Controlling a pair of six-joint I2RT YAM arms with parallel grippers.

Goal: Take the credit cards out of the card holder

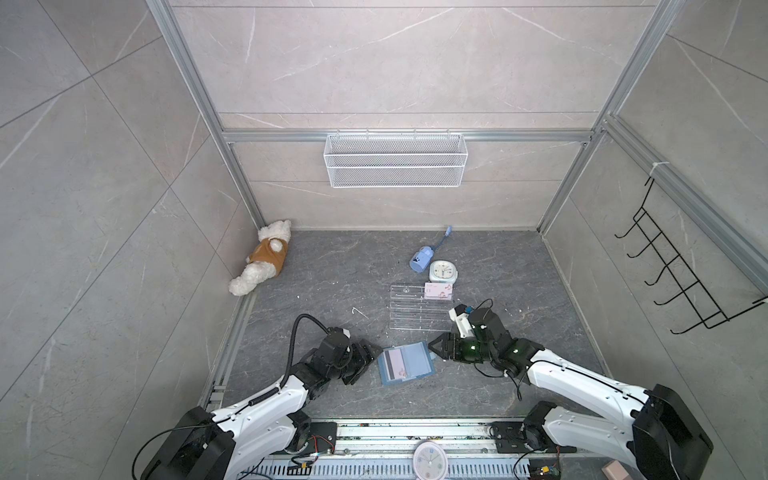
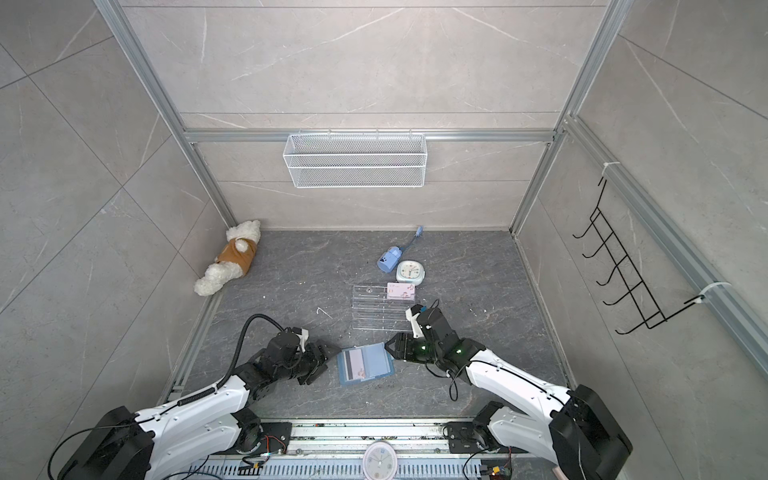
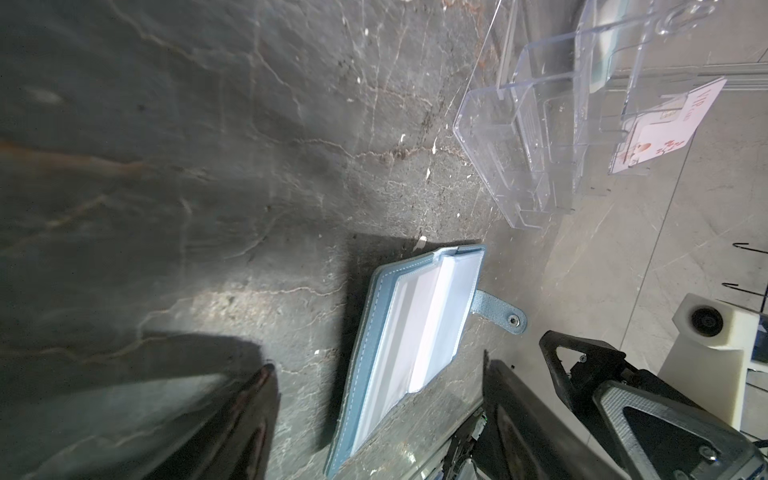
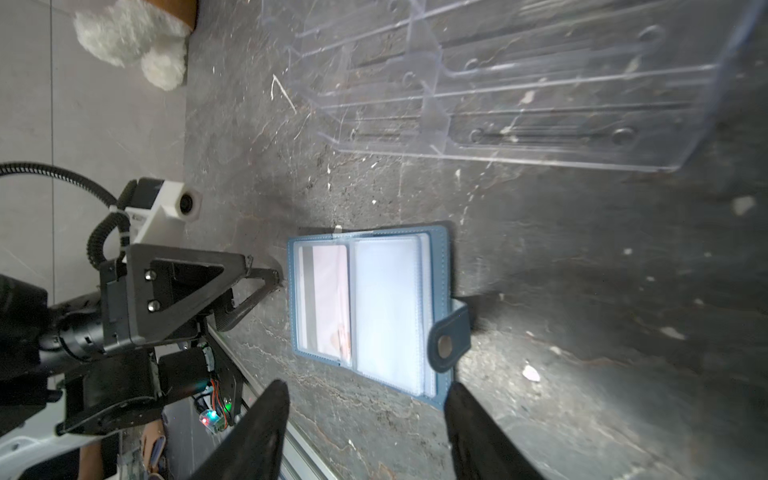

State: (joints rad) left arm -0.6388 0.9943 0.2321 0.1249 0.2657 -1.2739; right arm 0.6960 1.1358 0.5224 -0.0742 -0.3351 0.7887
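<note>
The blue card holder (image 1: 411,362) (image 2: 376,360) lies open and flat on the dark floor between my two arms, its snap tab (image 4: 451,340) sticking out on the right arm's side. One credit card (image 1: 392,365) (image 4: 326,297), pale pink with a dark stripe, sits in its left clear sleeve. A second pink card (image 1: 439,291) (image 3: 665,129) stands in the acrylic rack. My left gripper (image 1: 371,360) (image 3: 378,365) is open at the holder's left edge. At the right edge my right gripper (image 1: 433,352) (image 4: 369,385) is also open. Neither holds anything.
A clear acrylic tiered rack (image 1: 415,311) lies just behind the holder. Behind the rack are a small square clock (image 1: 443,272) and a blue bottle-like item (image 1: 421,258). A teddy bear (image 1: 264,264) lies in the far left corner. A wire basket (image 1: 395,160) hangs on the back wall.
</note>
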